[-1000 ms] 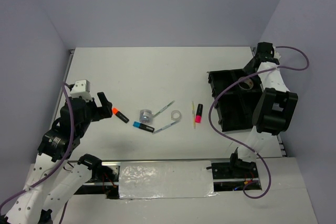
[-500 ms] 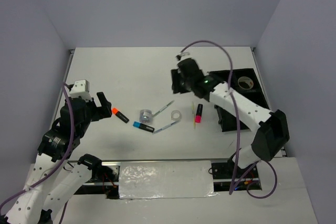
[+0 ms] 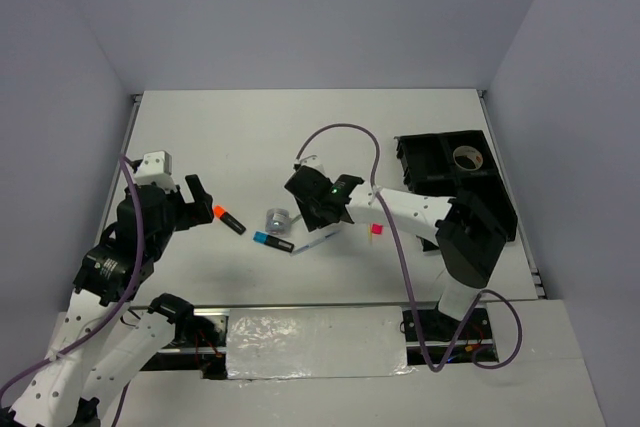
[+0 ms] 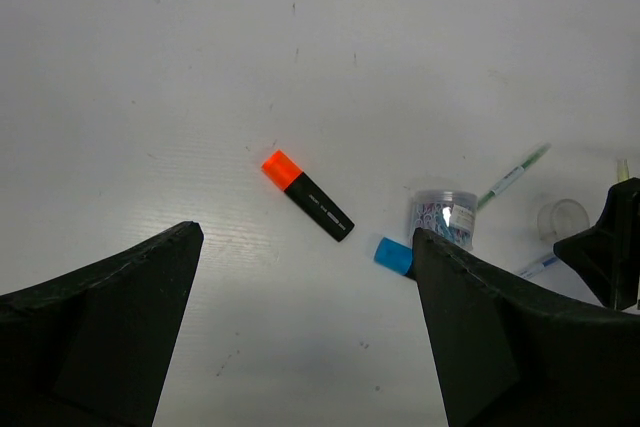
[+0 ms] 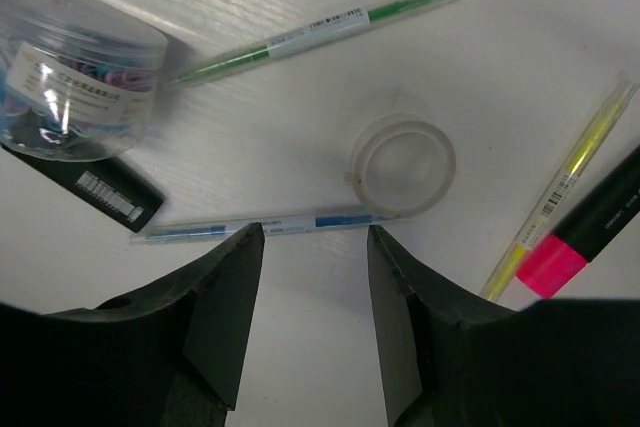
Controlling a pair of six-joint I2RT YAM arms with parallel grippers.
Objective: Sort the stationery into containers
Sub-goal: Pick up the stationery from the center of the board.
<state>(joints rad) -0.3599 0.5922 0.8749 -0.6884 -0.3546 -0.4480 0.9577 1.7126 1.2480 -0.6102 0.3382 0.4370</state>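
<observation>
My right gripper [image 3: 322, 209] hangs open low over the middle cluster. In the right wrist view its tips [image 5: 312, 237] stand right at a slim blue-marked pen [image 5: 270, 222], empty. Beside it lie a clear tape roll [image 5: 402, 164], a green-marked pen [image 5: 320, 27], a thin yellow stick [image 5: 560, 187], a pink highlighter [image 5: 590, 232] and a clear cylinder of clips [image 5: 75, 67]. My left gripper [image 3: 203, 204] is open and empty, near the orange highlighter [image 3: 229, 219], which also shows in the left wrist view [image 4: 307, 195]. The blue highlighter [image 3: 272, 241] lies by the cylinder [image 3: 278, 218].
The black organiser tray [image 3: 425, 157] stands at the far right, a tape roll [image 3: 466, 158] in one back compartment. My right arm's forearm stretches from the tray side to the cluster. Grey walls close the back and both sides.
My right arm swung from the tray at the far right across to the middle and came down over the pens and tape roll. The left arm has not moved.
</observation>
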